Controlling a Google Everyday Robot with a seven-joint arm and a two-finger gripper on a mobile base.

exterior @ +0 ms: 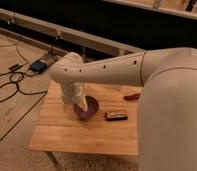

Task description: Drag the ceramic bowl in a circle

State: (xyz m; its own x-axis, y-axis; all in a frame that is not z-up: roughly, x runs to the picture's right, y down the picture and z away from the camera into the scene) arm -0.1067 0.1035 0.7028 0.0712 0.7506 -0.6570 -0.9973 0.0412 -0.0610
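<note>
The ceramic bowl (89, 107), small, round, dark purple-maroon and glossy, sits near the middle of the wooden table (67, 130). My gripper (82, 106) reaches down from the white arm toward the bowl's left side, its tip well above the rim. The wrist hides part of the bowl's left edge.
A flat dark rectangular object (116, 115) lies just right of the bowl. A small red-orange tool (131, 97) lies at the back right, partly behind my arm. Black cables (9, 82) and a dark box (38, 65) lie on the floor to the left.
</note>
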